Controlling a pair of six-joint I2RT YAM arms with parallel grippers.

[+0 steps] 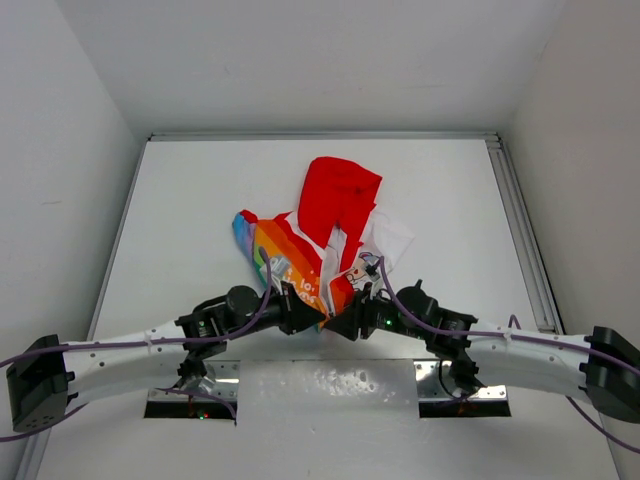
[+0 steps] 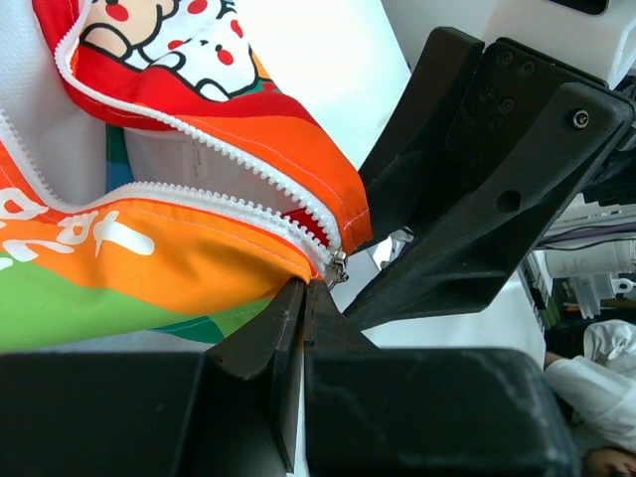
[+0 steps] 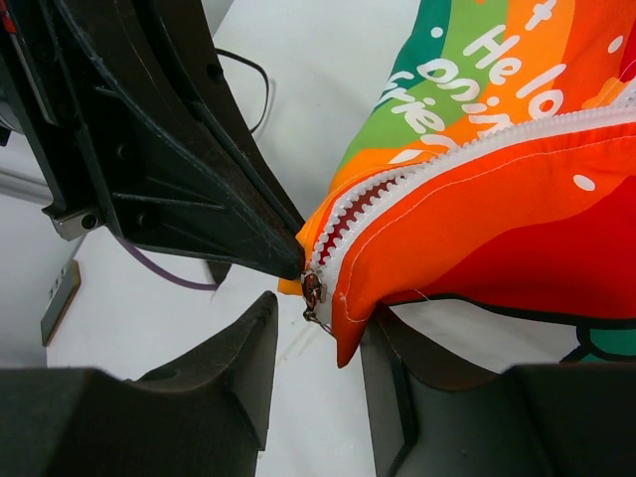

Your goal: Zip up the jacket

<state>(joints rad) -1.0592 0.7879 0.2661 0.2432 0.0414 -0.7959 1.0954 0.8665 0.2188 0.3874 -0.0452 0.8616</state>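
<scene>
The jacket (image 1: 330, 215) lies in the middle of the table, red hood at the far end and rainbow-striped hem towards the arms. Its white zipper is parted except at the very bottom, where the metal slider (image 3: 313, 291) hangs at the hem corner. My left gripper (image 2: 306, 288) is shut, pinching the orange hem (image 2: 179, 248) right beside the slider (image 2: 338, 266). My right gripper (image 3: 320, 318) is open, its fingers standing either side of the slider and the hem's orange corner (image 3: 497, 199) without touching the slider. Both grippers meet at the hem (image 1: 332, 318).
A raised rail runs along the table's right edge (image 1: 525, 230). White walls close in the far and side edges. A metal mounting plate (image 1: 330, 385) lies between the arm bases at the near edge. A purple cable (image 3: 164, 273) trails by the left arm.
</scene>
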